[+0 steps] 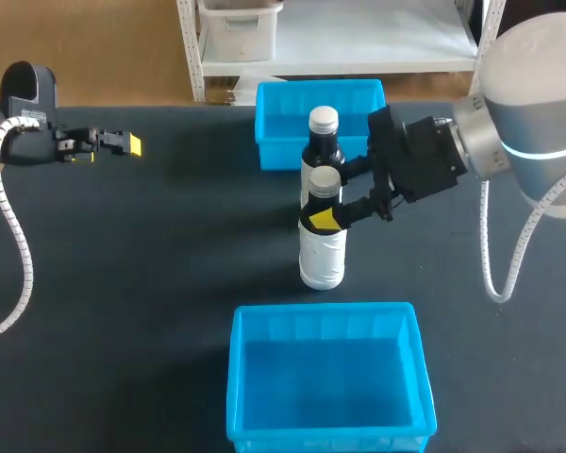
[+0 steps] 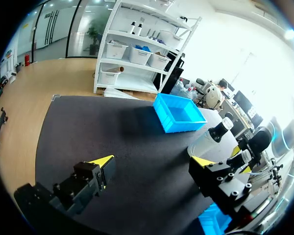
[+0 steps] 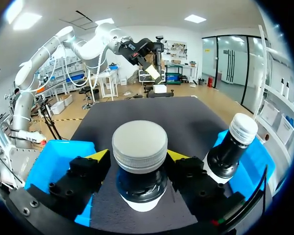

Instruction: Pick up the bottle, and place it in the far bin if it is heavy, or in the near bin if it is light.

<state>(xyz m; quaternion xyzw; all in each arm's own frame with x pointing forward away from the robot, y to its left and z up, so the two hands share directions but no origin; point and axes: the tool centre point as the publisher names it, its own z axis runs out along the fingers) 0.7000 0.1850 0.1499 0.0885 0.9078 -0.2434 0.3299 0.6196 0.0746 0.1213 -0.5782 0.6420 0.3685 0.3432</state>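
Two dark bottles stand upright mid-table, one behind the other. The nearer bottle (image 1: 323,247) has a white label and a grey cap (image 3: 139,145). My right gripper (image 1: 338,193) is open, one yellow-tipped finger on each side of this bottle's neck (image 3: 139,183), close to it. The farther bottle (image 1: 322,142), with a ribbed white cap (image 3: 242,129), stands just outside one finger. The far bin (image 1: 275,142) is behind the bottles and the near bin (image 1: 264,316) in front. My left gripper (image 1: 124,144) hangs open over the table's far left (image 2: 152,164), holding nothing.
Both blue bins look empty inside. In the left wrist view the far bin (image 2: 179,113) and the bottles (image 2: 210,139) lie ahead of the left gripper across bare dark tabletop. The table's far edge runs just behind the far bin.
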